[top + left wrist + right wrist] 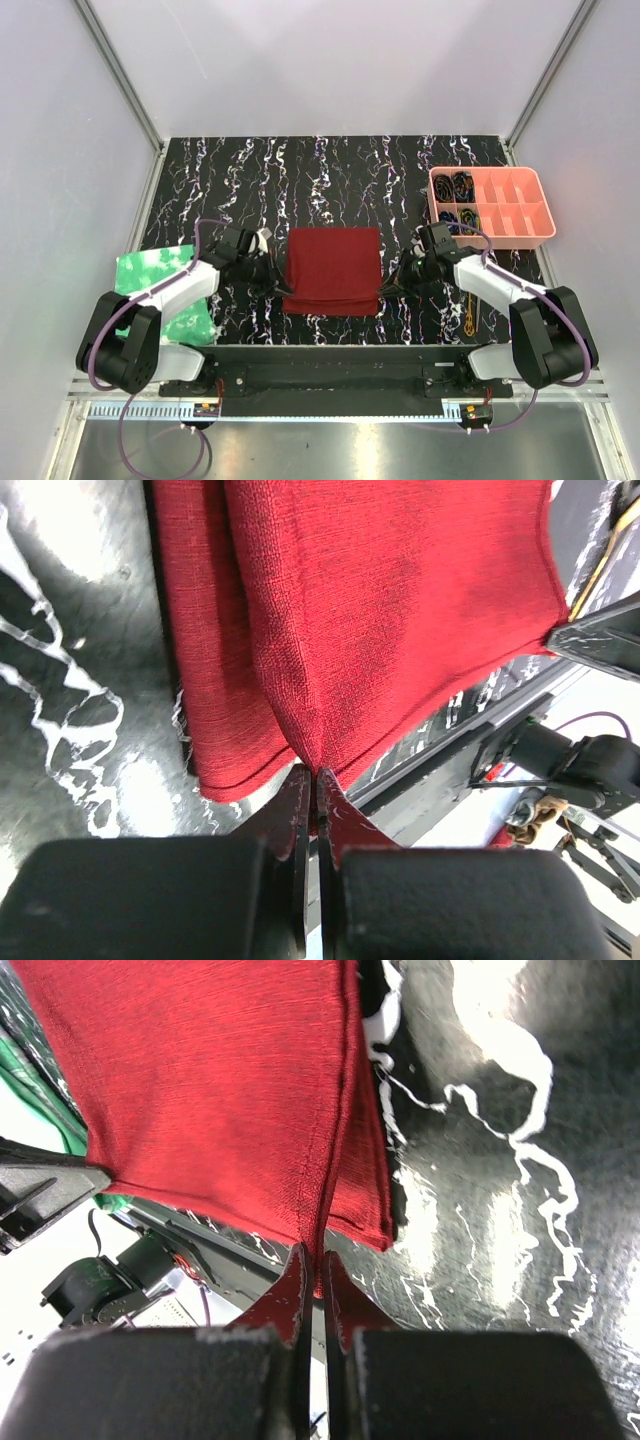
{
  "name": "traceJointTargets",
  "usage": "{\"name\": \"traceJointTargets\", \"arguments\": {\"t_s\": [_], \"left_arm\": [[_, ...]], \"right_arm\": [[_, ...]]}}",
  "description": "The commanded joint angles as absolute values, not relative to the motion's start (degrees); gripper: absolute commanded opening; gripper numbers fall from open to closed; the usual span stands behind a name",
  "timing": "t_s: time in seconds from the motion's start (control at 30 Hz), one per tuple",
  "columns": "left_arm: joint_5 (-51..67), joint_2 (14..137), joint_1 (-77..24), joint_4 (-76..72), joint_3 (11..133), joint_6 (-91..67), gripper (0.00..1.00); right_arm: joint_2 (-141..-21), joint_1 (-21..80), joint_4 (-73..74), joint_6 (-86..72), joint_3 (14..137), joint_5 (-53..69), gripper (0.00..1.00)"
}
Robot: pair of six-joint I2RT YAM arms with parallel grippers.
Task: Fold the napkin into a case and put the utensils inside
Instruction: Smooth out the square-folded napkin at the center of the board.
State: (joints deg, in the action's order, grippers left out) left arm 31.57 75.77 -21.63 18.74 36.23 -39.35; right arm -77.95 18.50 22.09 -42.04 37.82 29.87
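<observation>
Roughly square napkin (332, 270), edges parallel to table (300, 180)

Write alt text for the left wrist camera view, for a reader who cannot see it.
The left gripper, jaws shut, pinches a corner of the dark red napkin, holding its upper layer raised above a lower layer that lies on the black, white-veined table. At the right edge, the right gripper holds the neighbouring corner.

White-shelled arms (178, 285) with black joints (130, 352), looping purple cables (121, 430), black tapered left hand (318, 780) and right hand (318, 1256)
</observation>
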Motion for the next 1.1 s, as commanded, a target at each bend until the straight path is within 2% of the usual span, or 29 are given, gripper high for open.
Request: {"name": "traceJointTargets", "arguments": {"t_s": [0.0,0.47,1.07], "left_arm": [[29.6,72.3,-21.4,19.6,35.4,-37.6,0.00],[30.1,72.4,-21.4,18.9,30.8,-38.8,0.00],[31.7,74.0,-22.5,18.1,28.3,-39.5,0.03]], "right_arm": [[-74.6,18.7,20.4,-42.9,36.3,30.5,0.00],[-75.1,21.4,15.6,-46.3,29.8,30.5,0.00],[-78.7,21.6,16.2,-45.1,29.4,26.4,0.00]]}}
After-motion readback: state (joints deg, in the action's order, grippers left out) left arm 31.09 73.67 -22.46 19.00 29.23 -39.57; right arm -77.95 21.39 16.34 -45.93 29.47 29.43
